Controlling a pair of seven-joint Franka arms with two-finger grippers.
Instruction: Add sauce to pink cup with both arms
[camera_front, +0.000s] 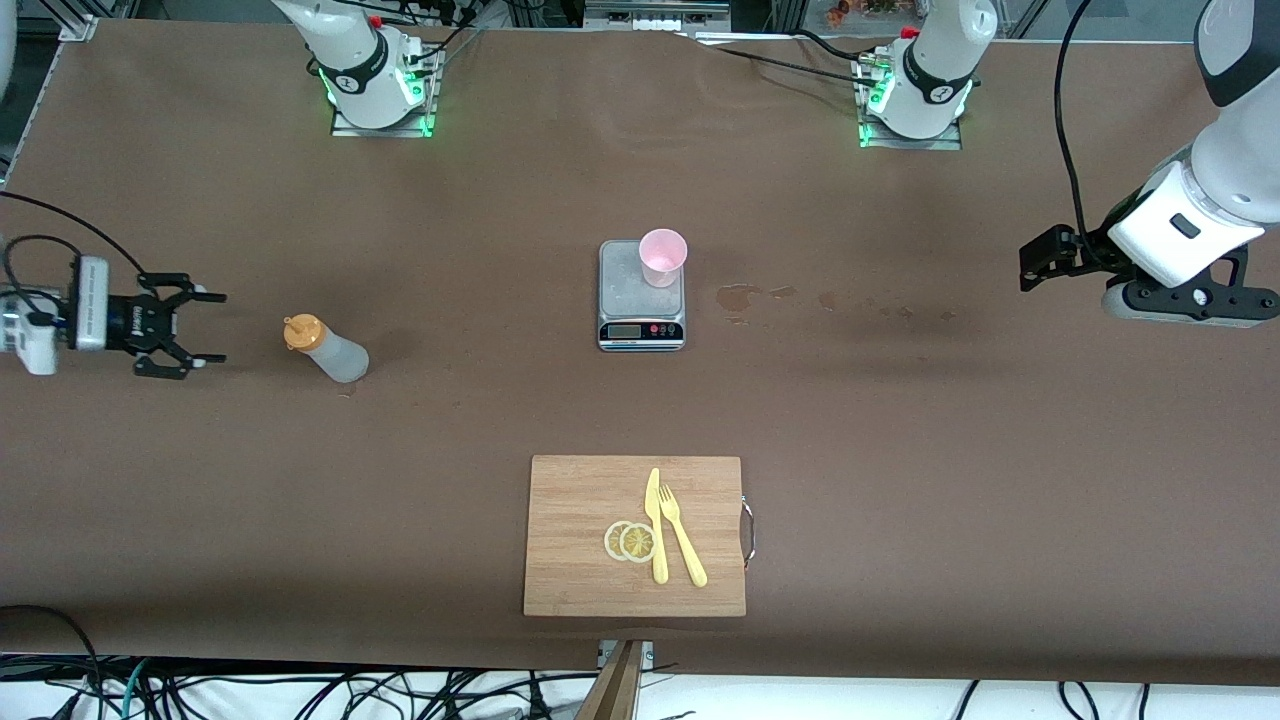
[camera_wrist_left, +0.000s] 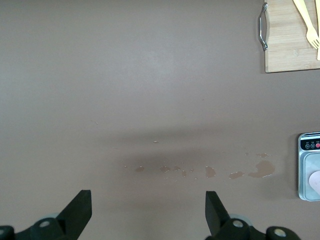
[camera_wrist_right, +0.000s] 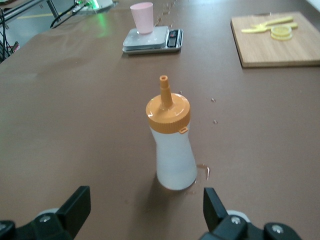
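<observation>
The sauce bottle (camera_front: 325, 348), whitish with an orange nozzle cap, stands upright on the table toward the right arm's end. It also shows in the right wrist view (camera_wrist_right: 172, 145). My right gripper (camera_front: 215, 328) is open and empty. It points at the bottle from the table's end and is apart from it (camera_wrist_right: 145, 210). The pink cup (camera_front: 662, 257) stands on a corner of the steel scale (camera_front: 620, 290) mid-table. My left gripper (camera_front: 1030, 265) is open and empty (camera_wrist_left: 148, 210). It hangs over bare table at the left arm's end.
A wooden cutting board (camera_front: 570, 500) with a yellow knife (camera_front: 655, 525), a fork (camera_front: 682, 535) and lemon slices (camera_front: 630, 541) lies nearer the front camera than the scale. Dried spill stains (camera_front: 740, 297) mark the table beside the scale, toward the left arm's end.
</observation>
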